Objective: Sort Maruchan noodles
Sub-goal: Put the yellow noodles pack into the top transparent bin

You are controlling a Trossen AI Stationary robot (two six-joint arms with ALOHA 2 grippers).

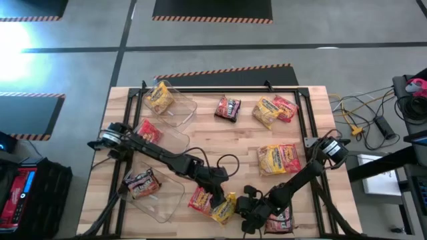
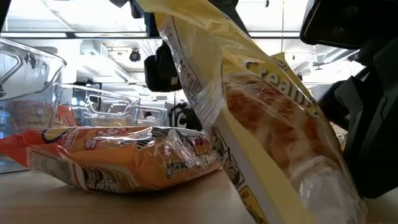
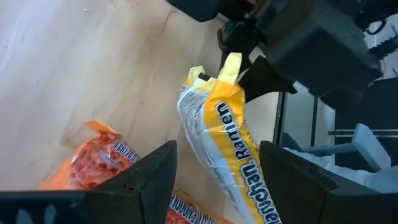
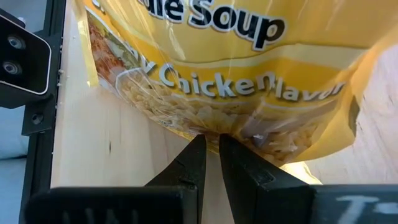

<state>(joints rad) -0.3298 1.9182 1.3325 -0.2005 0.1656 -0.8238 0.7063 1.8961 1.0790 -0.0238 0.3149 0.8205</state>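
A: Grey floor with hazard-striped mats all round, and in the middle a pale wooden table (image 1: 220,143) in a black frame, cables trailing off its right side. Take the yellow crinkly plastic chicken-flavour ramen packet (image 1: 225,208) at the near edge as the marker. What sits around it?

B: Three clear plastic bins (image 1: 175,107) well to its left and beyond, each with a packet inside. An orange packet (image 1: 200,198) lies just beside it on the left. Red, yellow and dark ones lie scattered well beyond it.

A: Who has the yellow one?

B: The right gripper (image 4: 210,155), fingers nearly closed, pinches its edge seal and holds it tilted, its lower end near the wood. The left gripper (image 3: 217,168) sits just beside it with fingers half open either side of the packet, gripping nothing.

A: The risk?

B: I'd say that thin pinch. The slick film could slide out and drop the packet onto the orange one. If the left fingers close off-centre, they may crush the noodle block or snag the orange packet too.
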